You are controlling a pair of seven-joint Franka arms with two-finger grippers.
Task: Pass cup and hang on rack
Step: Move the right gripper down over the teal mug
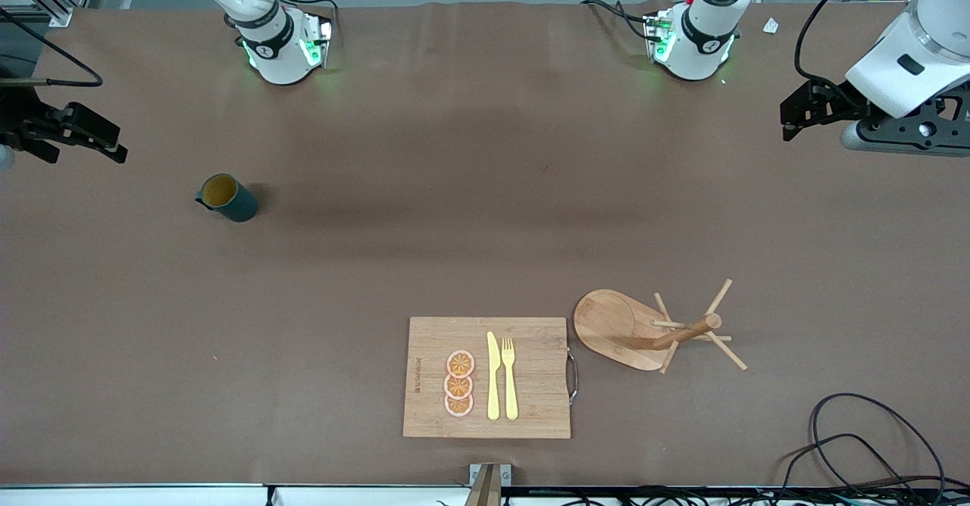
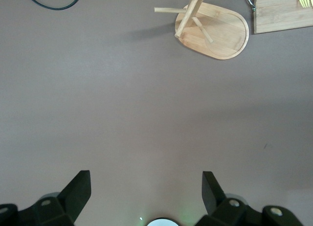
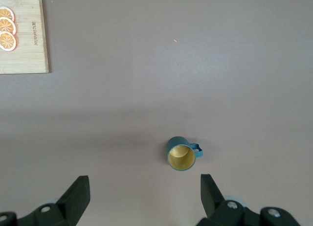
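Observation:
The dark teal cup [image 1: 227, 197] stands upright on the brown table toward the right arm's end, its yellowish inside showing; it also shows in the right wrist view [image 3: 181, 155]. My right gripper [image 1: 114, 145] hangs open over bare table near that end, apart from the cup, with nothing between its fingers [image 3: 145, 183]. The wooden rack [image 1: 617, 328] stands toward the left arm's end, nearer the front camera, its pegs spreading from the post [image 2: 212, 33]. My left gripper [image 1: 788, 121] hovers open and empty over bare table at that end [image 2: 146, 179].
A bamboo cutting board [image 1: 538, 415] lies beside the rack, carrying a yellow knife [image 1: 493, 377], a yellow fork [image 1: 509, 377] and three orange slices [image 1: 459, 383]. Black cables [image 1: 871, 445] loop on the table near the front edge at the left arm's end.

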